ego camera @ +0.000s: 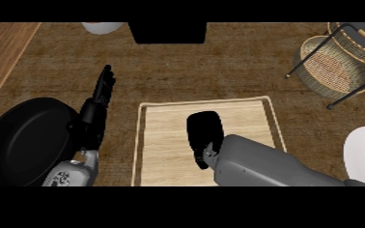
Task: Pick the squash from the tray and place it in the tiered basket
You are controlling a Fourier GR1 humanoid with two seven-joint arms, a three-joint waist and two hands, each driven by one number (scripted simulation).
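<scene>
A light wooden tray [160,140] with a raised rim lies on the counter at the lower middle. My right hand [204,131] hangs over the tray's middle with its back towards the view. It covers whatever lies under it, and no squash shows anywhere. The wicker tiered basket [329,66] on dark metal legs stands at the right, well beyond the tray's far right corner. My left hand [100,100] rests left of the tray, open, fingers straight and pointing away from me.
A large black round plate [32,140] sits at the lower left, beside my left forearm. A black block [168,32] and a white dish [102,27] stand at the far edge. Another white object [355,153] shows at the right edge.
</scene>
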